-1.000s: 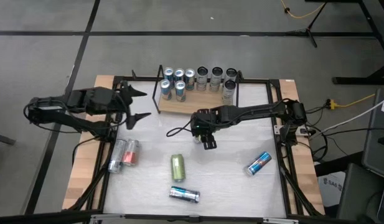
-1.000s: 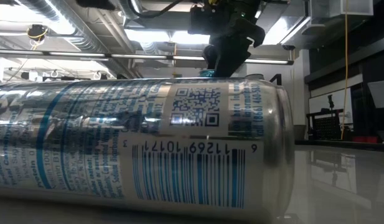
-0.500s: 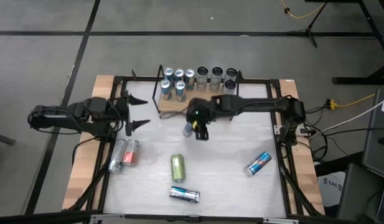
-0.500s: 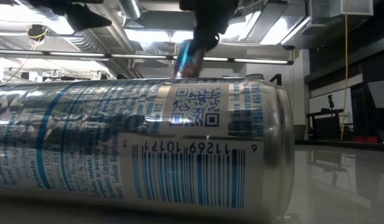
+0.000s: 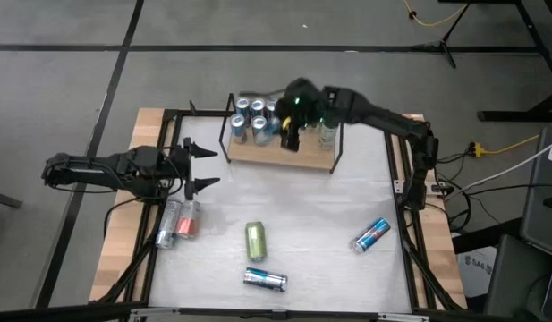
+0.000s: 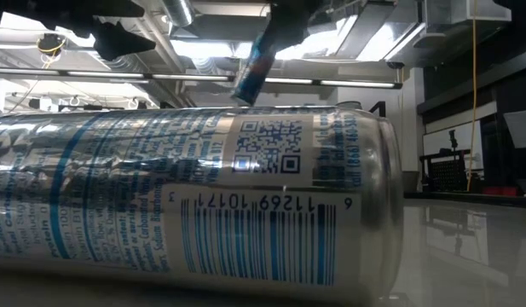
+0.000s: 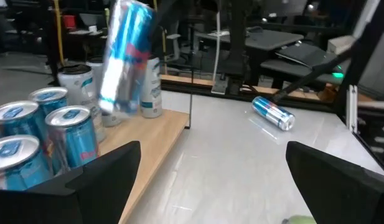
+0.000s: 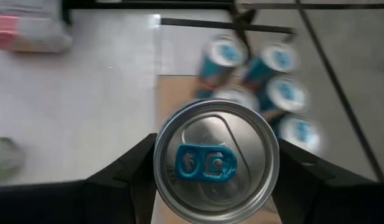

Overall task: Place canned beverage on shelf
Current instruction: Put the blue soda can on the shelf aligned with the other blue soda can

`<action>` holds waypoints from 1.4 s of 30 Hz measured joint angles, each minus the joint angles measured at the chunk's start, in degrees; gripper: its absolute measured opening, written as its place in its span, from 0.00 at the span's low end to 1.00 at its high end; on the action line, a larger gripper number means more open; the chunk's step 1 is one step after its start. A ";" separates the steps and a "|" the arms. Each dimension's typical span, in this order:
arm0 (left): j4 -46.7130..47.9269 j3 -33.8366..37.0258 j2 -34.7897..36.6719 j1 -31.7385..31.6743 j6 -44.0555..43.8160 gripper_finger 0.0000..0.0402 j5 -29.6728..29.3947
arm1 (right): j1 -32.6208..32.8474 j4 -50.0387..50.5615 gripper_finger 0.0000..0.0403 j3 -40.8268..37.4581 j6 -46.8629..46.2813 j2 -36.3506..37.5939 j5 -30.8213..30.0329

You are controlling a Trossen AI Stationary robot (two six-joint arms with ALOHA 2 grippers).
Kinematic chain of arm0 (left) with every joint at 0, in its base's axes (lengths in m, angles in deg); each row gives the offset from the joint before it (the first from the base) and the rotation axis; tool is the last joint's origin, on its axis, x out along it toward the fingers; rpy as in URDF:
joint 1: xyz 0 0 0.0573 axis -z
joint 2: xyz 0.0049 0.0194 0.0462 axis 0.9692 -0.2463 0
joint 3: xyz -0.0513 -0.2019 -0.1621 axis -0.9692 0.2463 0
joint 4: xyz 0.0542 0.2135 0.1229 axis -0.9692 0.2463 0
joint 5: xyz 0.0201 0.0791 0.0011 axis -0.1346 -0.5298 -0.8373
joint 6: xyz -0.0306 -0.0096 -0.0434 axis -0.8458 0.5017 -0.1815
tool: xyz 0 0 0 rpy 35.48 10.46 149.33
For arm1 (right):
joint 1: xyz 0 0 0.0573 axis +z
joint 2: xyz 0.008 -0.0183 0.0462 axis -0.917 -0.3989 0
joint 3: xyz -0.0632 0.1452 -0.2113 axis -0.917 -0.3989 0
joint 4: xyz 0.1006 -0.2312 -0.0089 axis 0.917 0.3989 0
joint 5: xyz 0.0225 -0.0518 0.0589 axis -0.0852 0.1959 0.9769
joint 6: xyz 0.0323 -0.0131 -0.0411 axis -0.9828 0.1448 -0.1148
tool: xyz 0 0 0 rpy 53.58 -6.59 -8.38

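My right gripper (image 5: 290,132) is shut on a blue canned beverage (image 7: 125,57), which hangs tilted in the air over the shelf (image 5: 298,156). The shelf is a light wooden board with black wire end frames at the table's far edge. Several blue cans (image 5: 250,118) and several grey ones (image 5: 311,109) stand upright on it. In the low view the held can (image 6: 252,70) shows slanting below the gripper. My left gripper (image 5: 202,165) is open with nothing between its fingers, at the table's left, level with the shelf's left end. My right gripper pinches the can between its two fingers (image 8: 137,169), one on each side of the wall just below the top rim (image 8: 162,163). The fingers slant down from above, and the can's pull-tab top faces the wrist. The can is tilted and lifted clear above the board.
Lying loose on the white table are a silver and red pair of cans (image 5: 179,222) at the left, a green can (image 5: 256,240), a blue can (image 5: 265,280) near the front edge that fills the low view (image 6: 194,200), and a blue and red can (image 5: 372,234) at the right.
My right gripper has risen and swung from over the table's middle toward the far edge, carrying the can to above the shelf; the can has tilted on the way. My left gripper has sunk lower and stays open.
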 joint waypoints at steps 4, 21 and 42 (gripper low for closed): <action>0.01 0.00 0.00 0.00 -1.21 0.99 -2.02 | -3.94 2.69 0.57 1.23 2.99 0.02 0.02; 0.25 0.00 -0.02 -0.07 -2.23 0.99 -10.45 | -8.72 7.21 0.57 1.39 6.17 -6.46 1.22; 0.23 0.00 -0.02 -0.07 -2.23 0.99 -10.47 | -8.68 6.24 0.57 1.33 6.20 -14.04 1.56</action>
